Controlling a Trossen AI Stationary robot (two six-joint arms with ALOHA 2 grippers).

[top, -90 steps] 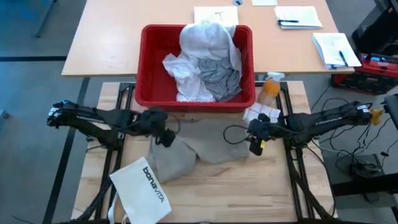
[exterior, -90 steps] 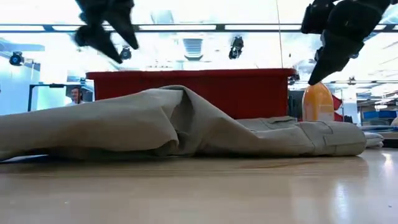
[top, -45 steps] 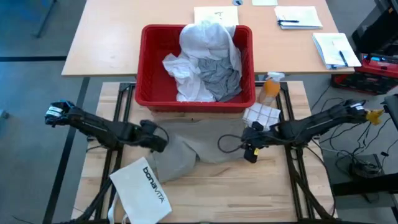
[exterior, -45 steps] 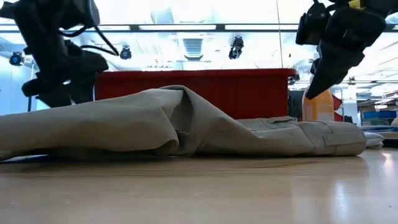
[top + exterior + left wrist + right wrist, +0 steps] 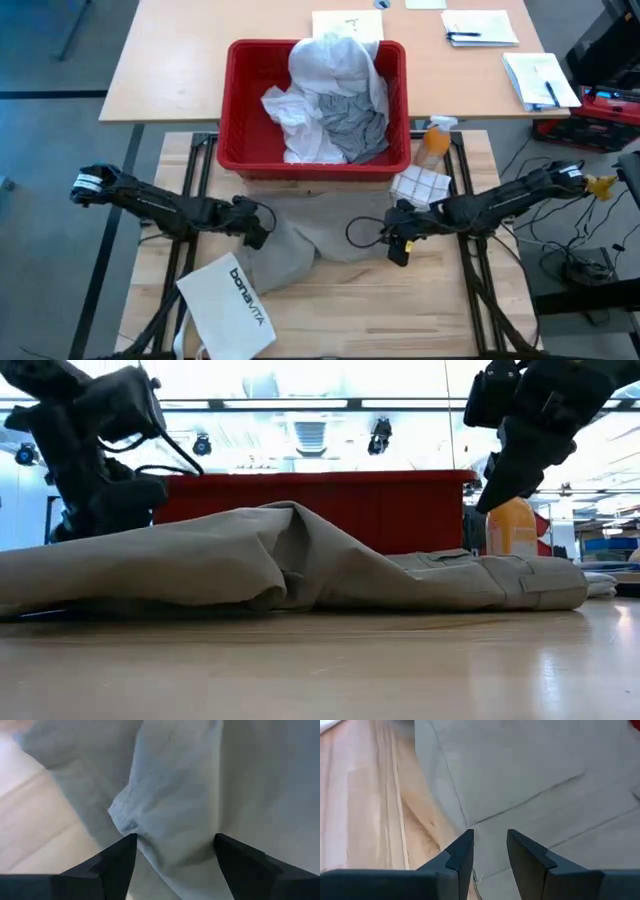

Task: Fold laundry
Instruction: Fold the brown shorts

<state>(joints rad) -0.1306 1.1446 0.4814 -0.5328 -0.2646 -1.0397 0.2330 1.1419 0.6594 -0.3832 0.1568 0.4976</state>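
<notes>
We note the khaki-tan garment lying rumpled on the wooden table, nearer than the red basket. Left gripper spread wide over a seam corner; right gripper narrowly parted above the opposite edge. We advise pinching single-layer edges before lifting.

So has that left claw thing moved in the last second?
Yes. In the low view the left gripper has dropped from above the red basket's rim onto the khaki garment.
</notes>
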